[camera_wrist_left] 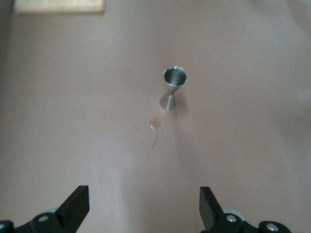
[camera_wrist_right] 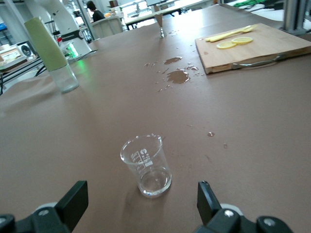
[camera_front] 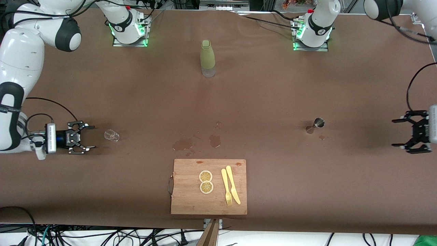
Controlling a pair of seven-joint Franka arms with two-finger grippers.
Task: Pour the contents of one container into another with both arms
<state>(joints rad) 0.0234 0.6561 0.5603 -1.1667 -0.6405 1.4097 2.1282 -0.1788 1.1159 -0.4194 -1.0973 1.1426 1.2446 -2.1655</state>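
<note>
Jigger (camera_front: 315, 125), small, shiny steel, hourglass form: stands upright on the brown table (camera_front: 273, 89) toward the left arm's end, open cone upward, held by nothing. A few small drops (camera_front: 322, 137) lie on the table just beside its foot, on the side nearer the front camera.

Glass cup (camera_front: 112, 135), tiny, clear, printed with white markings: stands upright on the table toward the right arm's end, apparently empty apart from a wet sheen at its base, touched by nothing.

Left end effector (camera_front: 399, 133): high over the table near the edge at the left arm's end, fingers spread wide, empty, pointing toward the jigger and well apart from it.

Right end effector (camera_front: 92, 138): low over the table near the edge at the right arm's end, fingers spread wide, empty, its tips just beside the glass cup without touching it.

Bottle (camera_front: 208, 58), tall, olive-green with clear base: upright at mid-table, near the edge where the arm bases stand.

Spill (camera_front: 198, 141): several wet patches at mid-table, between the bottle and the cutting board.

Cutting board (camera_front: 209, 186), wooden, metal handle: near the table edge closest to the front camera. On it, two lemon slices (camera_front: 206, 181) side by side, and beside them a yellow fork (camera_front: 226, 187) and a yellow knife (camera_front: 233, 185).
</note>
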